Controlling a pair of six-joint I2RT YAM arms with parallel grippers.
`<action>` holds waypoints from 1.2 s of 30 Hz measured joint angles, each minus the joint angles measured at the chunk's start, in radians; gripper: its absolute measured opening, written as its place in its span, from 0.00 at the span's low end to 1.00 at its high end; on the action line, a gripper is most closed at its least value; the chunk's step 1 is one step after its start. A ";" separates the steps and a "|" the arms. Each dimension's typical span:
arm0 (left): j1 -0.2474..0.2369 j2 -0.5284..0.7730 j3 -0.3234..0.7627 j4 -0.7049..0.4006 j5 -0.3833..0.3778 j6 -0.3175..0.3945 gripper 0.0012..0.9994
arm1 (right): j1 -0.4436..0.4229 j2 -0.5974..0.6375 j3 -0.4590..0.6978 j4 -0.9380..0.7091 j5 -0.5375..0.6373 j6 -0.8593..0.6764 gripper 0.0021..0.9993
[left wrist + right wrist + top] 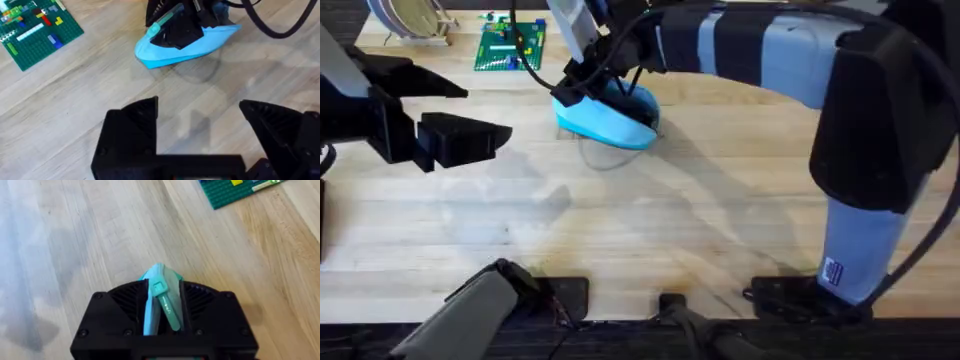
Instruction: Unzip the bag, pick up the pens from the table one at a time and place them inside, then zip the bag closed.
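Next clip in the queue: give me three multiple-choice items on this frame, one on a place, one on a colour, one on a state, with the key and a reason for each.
1. Where does the green building-block plate lie relative to the bag?
A. Farther from the arm bases, toward the left arm's side
B. Nearer the arm bases than the bag
C. Under the bag

2. What colour is the bag?
A. Red
B. Light blue
C. Yellow

3. How does the left pincer stand?
A. Shut on the bag
B. Shut on a pen
C. Open, holding nothing

Key:
1 A, the overhead view shows the plate beyond the bag on the table, to its left.
2 B, both the overhead and left wrist views show light blue fabric.
3 C, its fingers stand wide apart over bare wood, while the right pincer is part open around the bag's end.
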 joint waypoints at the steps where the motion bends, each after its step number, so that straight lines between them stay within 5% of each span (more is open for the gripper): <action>1: 0.000 0.000 0.000 0.000 0.000 0.000 0.99 | 0.000 0.000 0.000 0.000 0.000 0.000 0.37; 36: 0.000 0.000 0.000 0.000 0.000 0.000 0.99 | 0.000 -0.032 0.001 -0.033 0.000 0.014 0.29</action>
